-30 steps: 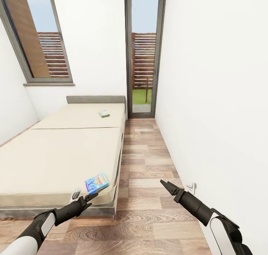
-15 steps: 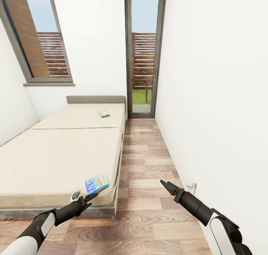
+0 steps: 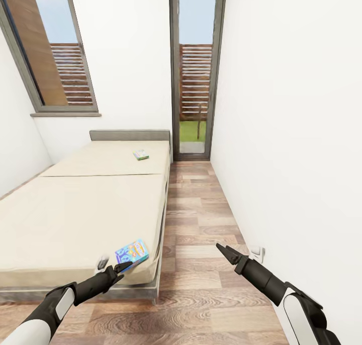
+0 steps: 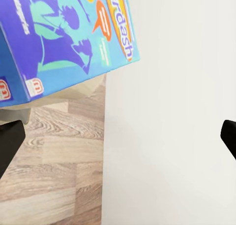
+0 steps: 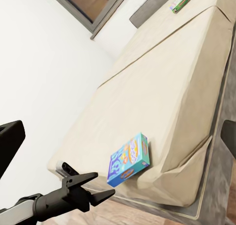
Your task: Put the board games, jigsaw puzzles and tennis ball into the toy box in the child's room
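A blue board game (image 3: 131,253) lies flat at the near right corner of the beige bed (image 3: 75,209), slightly overhanging the edge. A second board game (image 3: 141,155), green and white, rests far up the bed near the headboard. My left gripper (image 3: 120,268) hovers just in front of and below the blue box, open, with its fingertips (image 4: 10,139) spread wide and the box (image 4: 64,38) close ahead. My right gripper (image 3: 224,251) hangs open over the floor by the right wall. The right wrist view looks across at the blue box (image 5: 129,159), the green one (image 5: 181,2) and the left gripper (image 5: 93,185).
A wood floor aisle (image 3: 201,224) runs between the bed and the white right wall toward a glass door (image 3: 195,83). A pale part of my right gripper shows against that wall. A window (image 3: 55,48) is behind the bed.
The whole view has crept slightly forward, so the bed corner and blue box sit a little lower in the picture. Both arms hold the same pose.
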